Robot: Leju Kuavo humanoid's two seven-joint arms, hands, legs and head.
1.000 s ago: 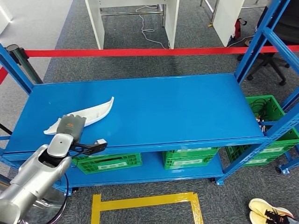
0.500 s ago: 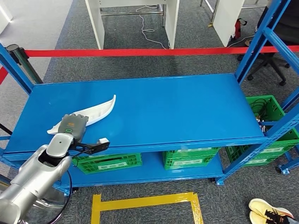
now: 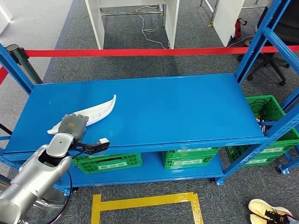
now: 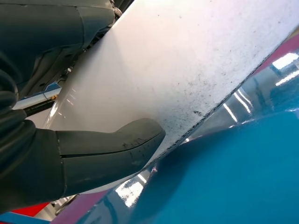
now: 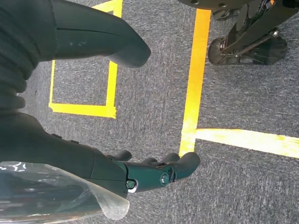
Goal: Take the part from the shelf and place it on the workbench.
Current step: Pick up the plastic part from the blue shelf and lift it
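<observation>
On the glossy blue shelf (image 3: 159,107) lies the curved white part (image 3: 96,112) (smooth, speckled plastic), gripped by the left hand (image 3: 72,127). Over grey carpet, the right hand (image 5: 105,107) hangs with fingers apart, holding nothing.

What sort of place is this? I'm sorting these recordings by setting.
Probably a workshop or warehouse test area: a blue steel shelf rack with green storage crates beneath, yellow floor tape marking a standing spot, and a red barrier tape behind. The left hand holds a white part.
</observation>
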